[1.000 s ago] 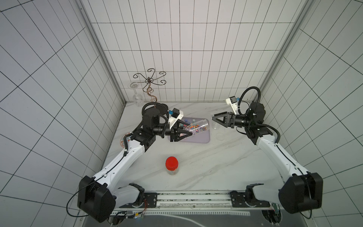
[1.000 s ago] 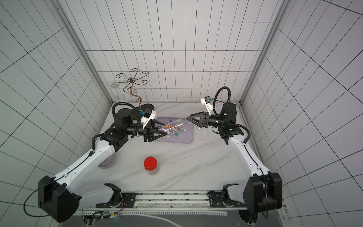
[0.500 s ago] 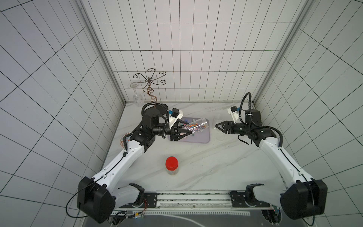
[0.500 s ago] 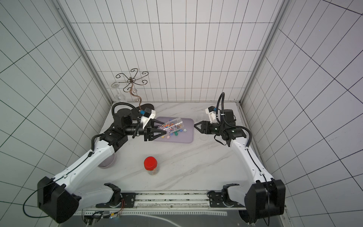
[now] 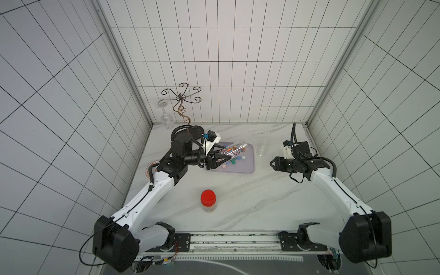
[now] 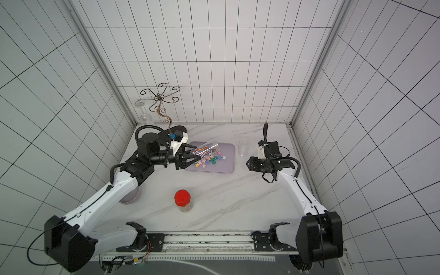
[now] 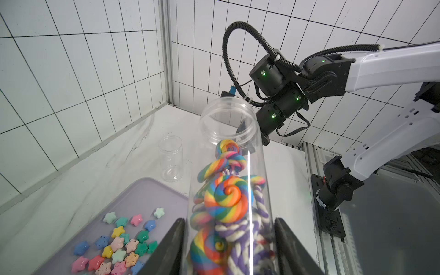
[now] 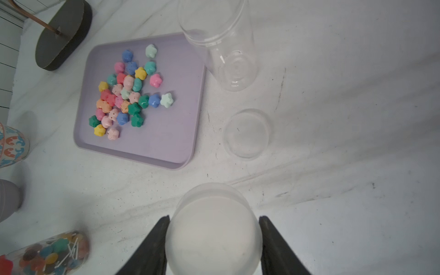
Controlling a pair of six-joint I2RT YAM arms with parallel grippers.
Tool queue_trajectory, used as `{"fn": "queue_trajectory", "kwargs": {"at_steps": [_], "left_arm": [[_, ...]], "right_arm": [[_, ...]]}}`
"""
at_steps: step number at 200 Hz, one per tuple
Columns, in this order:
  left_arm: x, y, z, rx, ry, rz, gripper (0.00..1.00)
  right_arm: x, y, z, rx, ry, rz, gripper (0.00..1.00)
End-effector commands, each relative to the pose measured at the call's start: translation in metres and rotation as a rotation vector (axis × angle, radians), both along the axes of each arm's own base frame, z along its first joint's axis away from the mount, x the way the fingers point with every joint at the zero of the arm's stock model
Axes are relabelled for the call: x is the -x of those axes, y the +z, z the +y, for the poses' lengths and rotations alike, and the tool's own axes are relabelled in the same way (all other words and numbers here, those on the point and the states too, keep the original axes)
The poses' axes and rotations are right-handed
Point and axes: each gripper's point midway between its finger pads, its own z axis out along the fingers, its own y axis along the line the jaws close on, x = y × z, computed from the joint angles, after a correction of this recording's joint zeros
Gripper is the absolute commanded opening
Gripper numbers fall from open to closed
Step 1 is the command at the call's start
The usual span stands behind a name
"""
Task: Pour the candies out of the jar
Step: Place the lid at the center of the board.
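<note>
- Left arm stretches from lower left to frame centre; left pincer [image 7: 229, 222] pinches the clear plastic cylinder jar [image 5: 234, 152], tilted near-horizontal.
- Glossy rainbow-swirl and purple-white twisted candies [image 7: 226, 200] fill it; pastel star candies [image 8: 126, 95] lie below on the smooth lilac rectangular tray [image 8: 166, 142].
- Right arm reaches in from lower right; right pincer [image 8: 214, 217] clamps a frosted white round lid [image 8: 214, 238].

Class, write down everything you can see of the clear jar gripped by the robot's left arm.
The jar is a clear plastic cylinder with a ridged neck and an open, lidless mouth. The left gripper clamps its lower body in black jaws, holding it tipped on its side in the air over the lilac tray. Rainbow swirl and purple-white twist candies fill most of it; nothing else touches it.
</note>
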Motion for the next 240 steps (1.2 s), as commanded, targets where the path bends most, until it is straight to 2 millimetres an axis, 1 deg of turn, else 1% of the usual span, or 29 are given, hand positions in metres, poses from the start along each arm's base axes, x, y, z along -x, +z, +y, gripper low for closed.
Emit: {"fn": "queue_trajectory", "kwargs": {"at_steps": [1,18,49,88,102,132,149,167,179,204,222,240], "left_arm": [[0.001,0.01,0.005,0.003,0.022,-0.058,0.36],[0.0,0.01,0.006,0.001,0.028,-0.059,0.36],[-0.001,0.008,0.007,-0.006,0.036,-0.057,0.36],[-0.004,0.005,0.008,-0.019,0.054,-0.052,0.36],[-0.005,0.004,0.008,-0.02,0.055,-0.049,0.36],[-0.005,0.003,0.008,-0.022,0.058,-0.045,0.36],[-0.006,0.002,0.008,-0.026,0.059,-0.042,0.36],[-0.006,0.002,0.008,-0.026,0.059,-0.043,0.36],[-0.007,0.0,0.008,-0.029,0.059,-0.037,0.36],[-0.007,-0.001,0.008,-0.034,0.061,-0.036,0.36],[-0.01,-0.004,0.009,-0.043,0.074,-0.033,0.36],[-0.013,-0.009,0.009,-0.055,0.084,-0.023,0.36]], "right_arm": [[0.017,-0.039,-0.005,0.047,-0.018,0.093,0.5],[0.021,-0.051,0.002,0.057,-0.013,0.124,0.51],[0.026,-0.067,0.02,0.082,0.023,0.146,0.51],[0.031,-0.09,0.027,0.108,0.038,0.179,0.52],[0.031,-0.096,0.029,0.125,0.038,0.184,0.55],[0.031,-0.105,0.036,0.139,0.053,0.194,0.57],[0.029,-0.107,0.04,0.144,0.063,0.193,0.58],[0.026,-0.109,0.042,0.149,0.066,0.191,0.62],[0.024,-0.11,0.046,0.147,0.074,0.192,0.63],[0.022,-0.11,0.047,0.164,0.078,0.195,0.67],[0.019,-0.103,0.048,0.16,0.079,0.177,0.69],[0.016,-0.091,0.048,0.16,0.077,0.157,0.7]]}}
